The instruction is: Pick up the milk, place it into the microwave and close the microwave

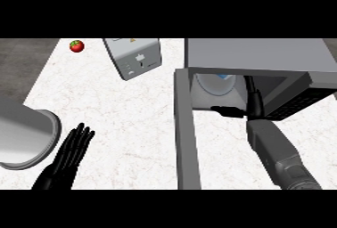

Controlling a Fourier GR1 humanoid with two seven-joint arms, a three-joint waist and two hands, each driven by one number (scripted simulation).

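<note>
The grey microwave stands at the right with its door swung open toward me, seen edge-on. Inside its opening sits a white and pale-blue thing; whether it is the milk or the turntable plate I cannot tell. My right hand reaches into the opening just right of that thing, fingers straight and thumb stretched left, holding nothing I can see. A grey box with printed labels lies tilted on the counter left of the microwave. My left hand rests open at the lower left, fingers up.
A large grey metal vessel lies at the left edge, close to my left hand. A small red fruit sits at the far left back. The white marble counter runs between the vessel and the microwave door.
</note>
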